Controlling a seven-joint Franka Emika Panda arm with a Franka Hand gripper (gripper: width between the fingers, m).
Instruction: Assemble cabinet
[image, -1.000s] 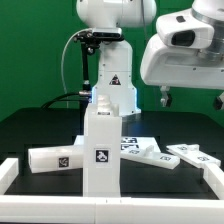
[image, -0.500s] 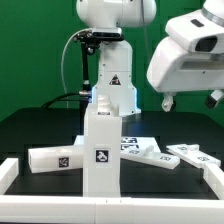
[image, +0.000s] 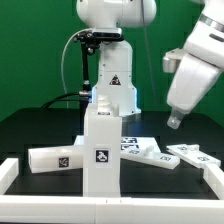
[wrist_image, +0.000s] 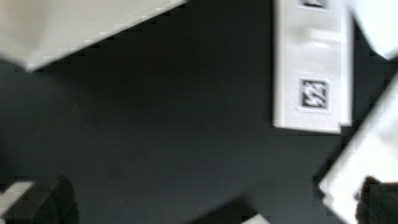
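Note:
The cabinet's tall white body (image: 100, 150) stands upright near the table's front, with a tag on its face. A white panel (image: 58, 160) lies to its left in the exterior view. Two more tagged panels (image: 150, 155) (image: 195, 156) lie to its right. My gripper (image: 176, 121) hangs tilted above those right-hand panels, clear of them. In the wrist view a long tagged panel (wrist_image: 311, 85) lies on the black table beyond the gripper (wrist_image: 210, 205). Its dark fingers (wrist_image: 45, 200) stand wide apart with only bare table between them, so it is open and holds nothing.
The robot's white base (image: 112, 85) with a warning triangle stands behind the cabinet body. A low white rim (image: 15, 172) borders the black table at the front and sides. The marker board (image: 128, 142) lies flat behind the right-hand panels.
The hand has dropped from the upper right of the exterior view and tilted, its fingertips now pointing down toward the right-hand panels. The parts on the table have not moved.

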